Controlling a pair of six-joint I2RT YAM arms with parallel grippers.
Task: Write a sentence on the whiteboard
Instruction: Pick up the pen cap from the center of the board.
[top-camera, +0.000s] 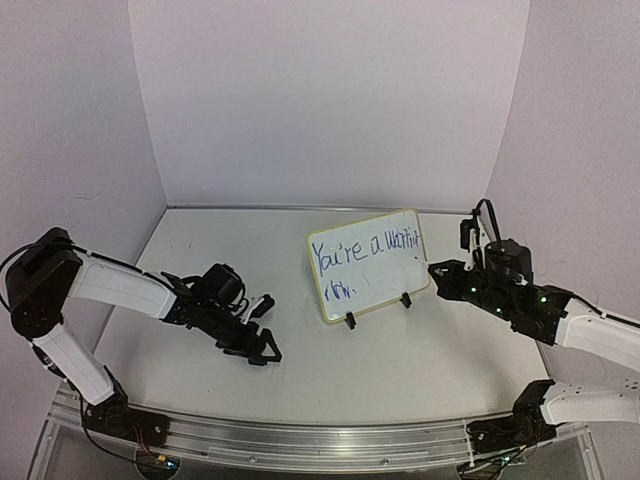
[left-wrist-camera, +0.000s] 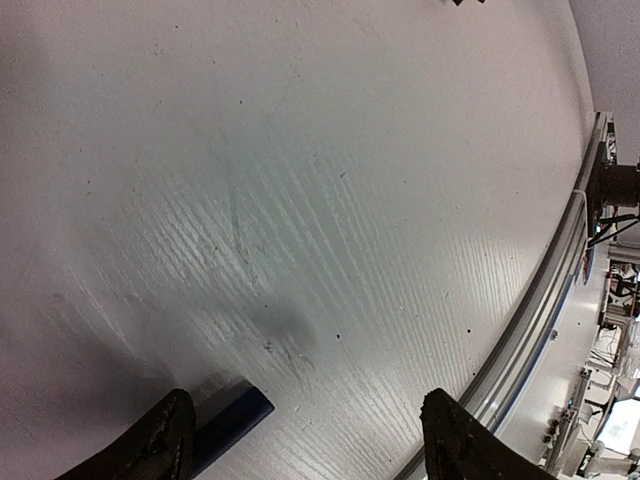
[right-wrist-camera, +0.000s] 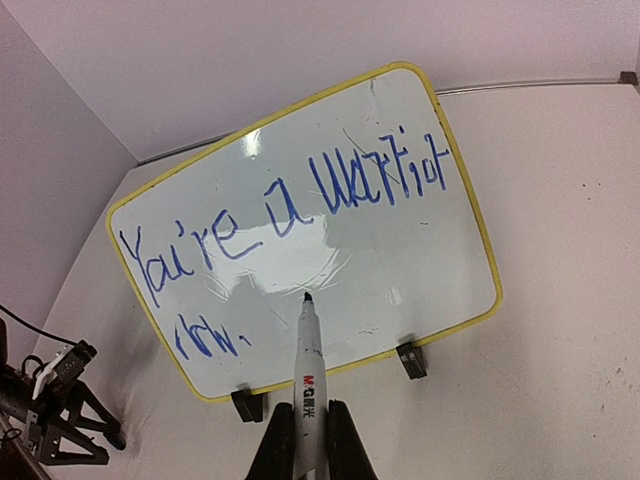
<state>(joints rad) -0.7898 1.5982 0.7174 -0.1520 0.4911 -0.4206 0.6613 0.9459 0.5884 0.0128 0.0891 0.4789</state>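
Note:
The whiteboard (top-camera: 385, 282) stands tilted on two black clip feet at the table's middle right, its yellow rim showing in the right wrist view (right-wrist-camera: 400, 262). The sentence (top-camera: 365, 250) is in blue, "You're a warrior" (right-wrist-camera: 290, 205) with a short second line below it. My right gripper (top-camera: 447, 272) is shut on a white marker (right-wrist-camera: 308, 365). The dark tip points at the board's lower middle; I cannot tell if it touches. My left gripper (top-camera: 262, 345) sits low over the table, left of the board, open (left-wrist-camera: 310, 430) with nothing between its fingers.
A dark blue piece (left-wrist-camera: 235, 415) lies on the table beside my left gripper's left finger. An aluminium rail (top-camera: 300, 440) runs along the near table edge (left-wrist-camera: 540, 310). White walls close the table at the back and on both sides.

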